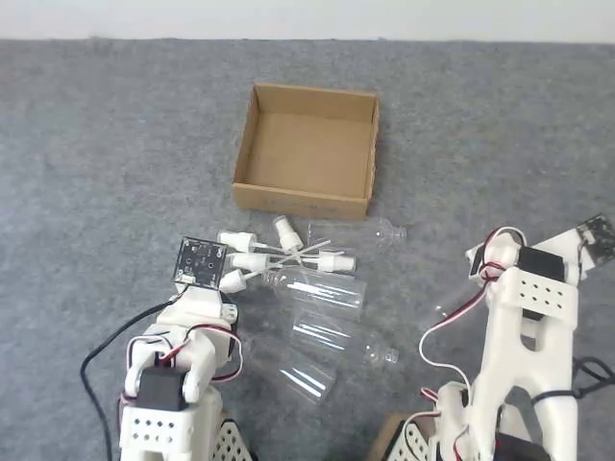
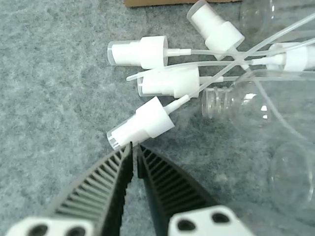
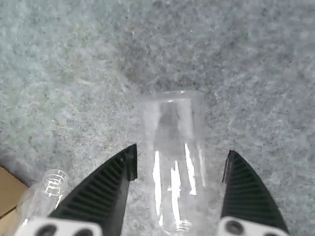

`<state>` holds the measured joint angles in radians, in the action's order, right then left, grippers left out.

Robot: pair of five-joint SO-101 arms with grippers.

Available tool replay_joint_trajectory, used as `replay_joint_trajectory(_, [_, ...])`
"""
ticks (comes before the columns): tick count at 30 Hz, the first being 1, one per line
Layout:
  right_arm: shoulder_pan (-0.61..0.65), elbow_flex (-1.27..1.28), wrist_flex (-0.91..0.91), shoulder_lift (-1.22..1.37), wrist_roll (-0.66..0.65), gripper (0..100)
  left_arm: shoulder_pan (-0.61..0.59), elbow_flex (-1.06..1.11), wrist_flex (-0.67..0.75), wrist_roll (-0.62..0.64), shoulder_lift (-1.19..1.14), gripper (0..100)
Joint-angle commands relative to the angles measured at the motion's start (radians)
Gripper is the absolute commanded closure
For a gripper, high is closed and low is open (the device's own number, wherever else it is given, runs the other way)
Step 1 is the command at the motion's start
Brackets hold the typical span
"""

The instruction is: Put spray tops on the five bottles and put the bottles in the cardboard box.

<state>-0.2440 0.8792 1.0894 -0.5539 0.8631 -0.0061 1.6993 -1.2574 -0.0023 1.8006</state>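
Several white spray tops [image 1: 252, 259] lie in a cluster in front of the cardboard box [image 1: 306, 197]. Clear bottles [image 1: 317, 288] lie on their sides beside and below them, uncapped. My left gripper [image 2: 134, 146] is shut with nothing in it, its tips right at the cap end of the nearest spray top [image 2: 142, 123]. An open bottle neck [image 2: 216, 102] lies close beside that top. My right gripper [image 3: 180, 155] is open, one finger on each side of a clear bottle [image 3: 172, 128] lying on the carpet, not squeezing it.
The box stands open and holds nothing, at the far middle of the grey carpet [image 1: 115, 144]. A second bottle neck [image 3: 51, 180] and a brown corner [image 3: 7, 196] lie beside my right gripper. The right arm's white frame [image 1: 524, 327] stands at the near right.
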Motion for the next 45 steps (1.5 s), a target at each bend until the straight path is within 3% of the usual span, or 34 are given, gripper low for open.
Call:
replay_joint_trajectory(1, [-0.01,-0.083,-0.007,-0.056,-0.046,75.7,-0.005,-0.015,-0.005,0.012,0.021,99])
replay_joint_trajectory(7, [-0.008,-0.11,0.022,-0.058,-0.183,75.7,-0.005,-0.015,-0.005,0.012,0.021,99])
replay_joint_trajectory(14, [-0.008,-0.287,0.268,-0.058,-0.393,76.0,-0.005,-0.015,-0.005,0.012,0.021,99])
replay_joint_trajectory(21, [-0.008,-0.417,0.443,-0.056,-0.697,76.0,-0.005,-0.015,-0.005,0.012,0.021,99])
replay_joint_trajectory(29, [-0.007,-0.451,0.501,-0.056,-0.991,76.0,-0.005,-0.015,-0.005,0.012,0.021,99])
replay_joint_trajectory(37, [0.107,-0.448,0.558,-0.056,-1.203,76.1,-0.005,-0.015,-0.005,0.012,0.021,99])
replay_joint_trajectory(45, [0.228,-0.448,0.553,-0.045,-1.516,75.7,-0.005,-0.015,-0.005,0.012,0.021,99])
